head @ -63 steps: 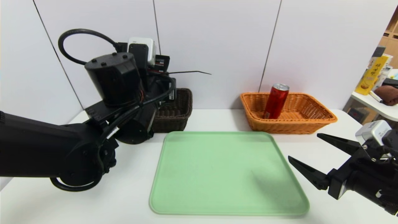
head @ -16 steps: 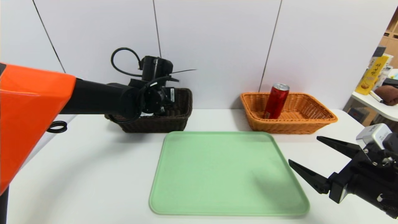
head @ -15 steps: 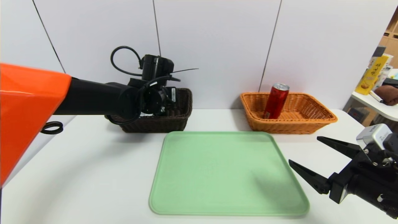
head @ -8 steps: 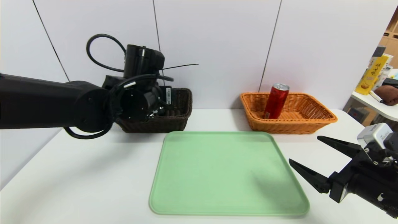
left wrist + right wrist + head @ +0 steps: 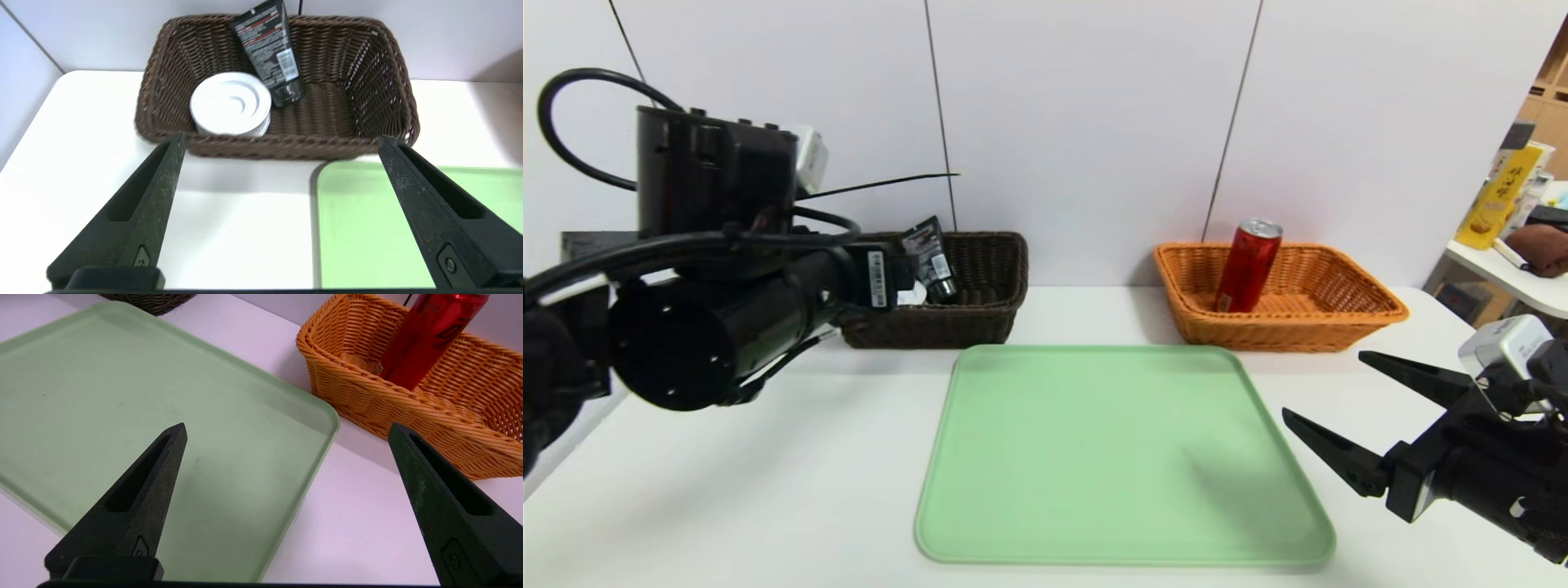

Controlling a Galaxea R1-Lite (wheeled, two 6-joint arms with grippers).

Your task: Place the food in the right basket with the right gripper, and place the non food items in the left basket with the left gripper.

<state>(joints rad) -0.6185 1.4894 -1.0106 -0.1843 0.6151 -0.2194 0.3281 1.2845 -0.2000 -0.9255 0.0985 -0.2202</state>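
Black tube (image 5: pixel 267 45) — white roll (image 5: pixel 231 104) (beside it), both in dark basket (image 5: pixel 278 148)

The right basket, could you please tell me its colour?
The right basket is orange-tan; it shows best in the right wrist view.

Left end effector (image 5: pixel 282 141) is wide open, its arm bent across the left side of the frame. Right end effector (image 5: pixel 1321 382)'s just hanging out lower right, fingers spread too.
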